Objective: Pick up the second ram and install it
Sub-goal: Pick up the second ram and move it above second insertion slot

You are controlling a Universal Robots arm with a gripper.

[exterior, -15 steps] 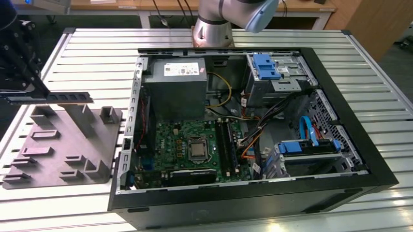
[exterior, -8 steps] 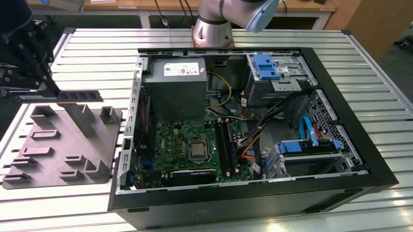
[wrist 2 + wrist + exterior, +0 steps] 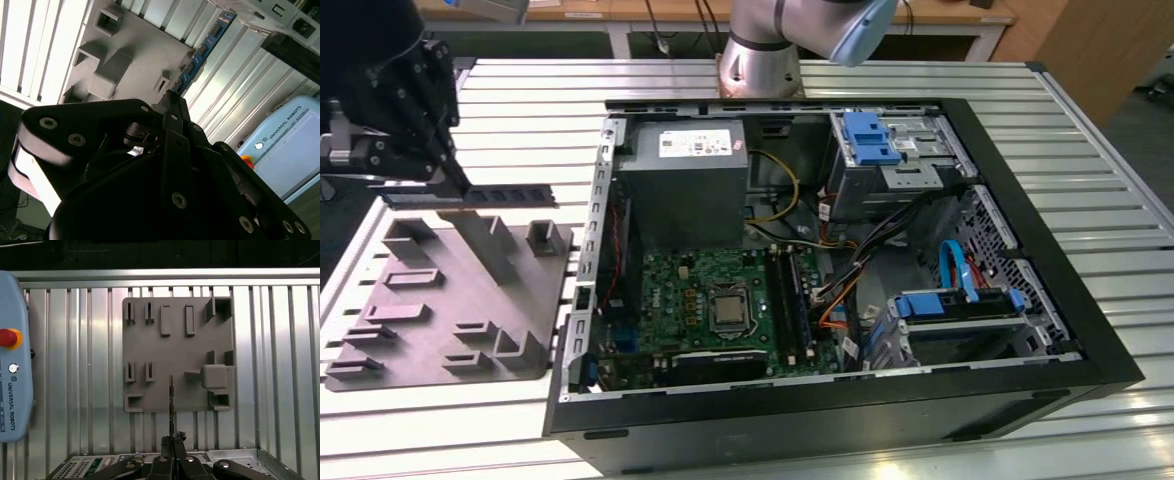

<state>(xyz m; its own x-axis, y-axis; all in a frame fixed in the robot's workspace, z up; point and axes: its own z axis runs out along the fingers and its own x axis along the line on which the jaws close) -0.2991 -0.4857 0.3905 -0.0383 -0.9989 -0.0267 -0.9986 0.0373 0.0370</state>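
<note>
Second ram (image 3: 500, 194) hangs at about ten o'clock in the exterior view. It lies level, pinched near its middle in the gripper (image 3: 458, 188), with one end pointing toward three o'clock. The jaws are closed on the second ram. In the first wrist view the fingertips (image 3: 169, 441) meet on the stick, which is seen edge-on (image 3: 171, 400). In the second wrist view its blue face with a row of chips (image 3: 202, 50) runs away from the gripper (image 3: 172, 100).

A grey fixture plate (image 3: 440, 310) with raised blocks and pockets lies on the ribbed metal table (image 3: 1067, 130) at eight o'clock, just below the stick. The stick appears clear of it. A pale blue teach pendant (image 3: 12, 340) rests on the table near the plate. The arm's base (image 3: 761, 60) stands at twelve o'clock.

The open computer case (image 3: 854, 410) fills the middle and the four o'clock side. Its metal side wall (image 3: 603, 200) stands between the stick and the inside. Within the case:
- The grey power-supply box (image 3: 680, 190) sits at eleven o'clock.
- The green motherboard (image 3: 700, 285) sits at seven o'clock.
- The long black memory slots (image 3: 783, 290) run along the motherboard's three o'clock edge. Whether a stick already sits in them cannot be told.
- One drive cage with a blue latch (image 3: 870, 135) is at one o'clock, and another with blue parts (image 3: 958, 305) is at four o'clock.
- Loose cables (image 3: 834, 300) cross the space beside the slots.
</note>
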